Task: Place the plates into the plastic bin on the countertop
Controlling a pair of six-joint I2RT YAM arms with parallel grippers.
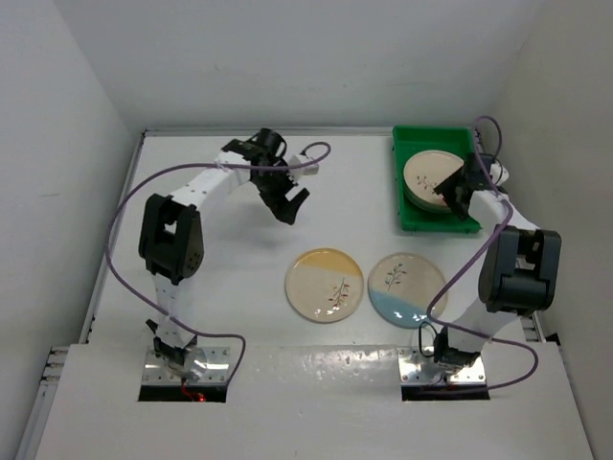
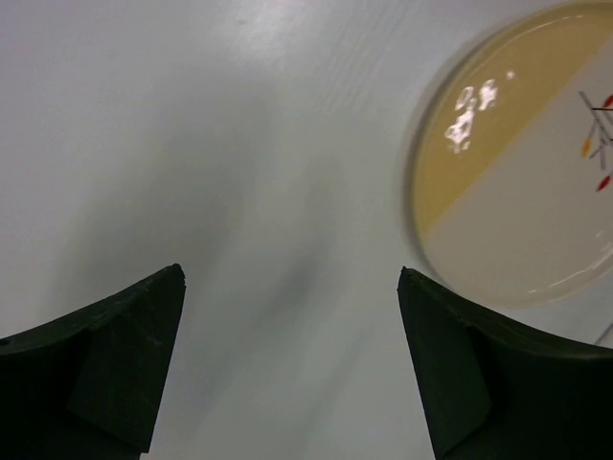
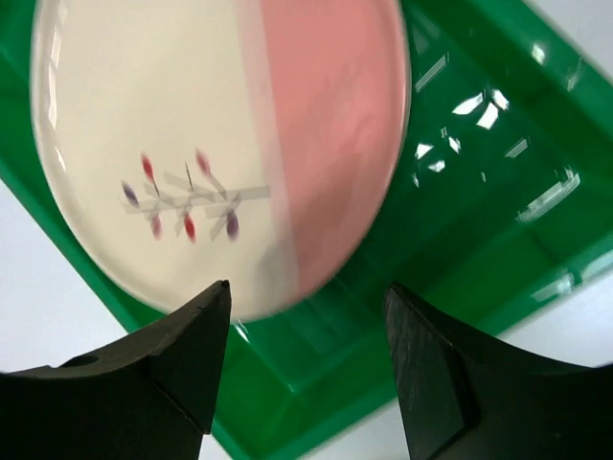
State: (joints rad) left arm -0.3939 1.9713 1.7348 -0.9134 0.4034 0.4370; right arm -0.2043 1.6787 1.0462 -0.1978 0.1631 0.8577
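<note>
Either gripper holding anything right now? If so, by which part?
Nothing held. Left gripper is open over bare countertop beside the yellow plate. Right gripper is open above the pink plate, which lies in the bin.

Pink-topped plate stack (image 1: 431, 175) in green bin (image 1: 436, 226), yellow-segment plate (image 1: 325, 285) beside blue-segment plate (image 1: 407, 289), flat on white countertop (image 1: 239, 287)

Bright, even light, soft shadows. Glare on the yellow plate (image 2: 517, 163) and green bin (image 3: 488, 182); right wrist view's blurry.
</note>
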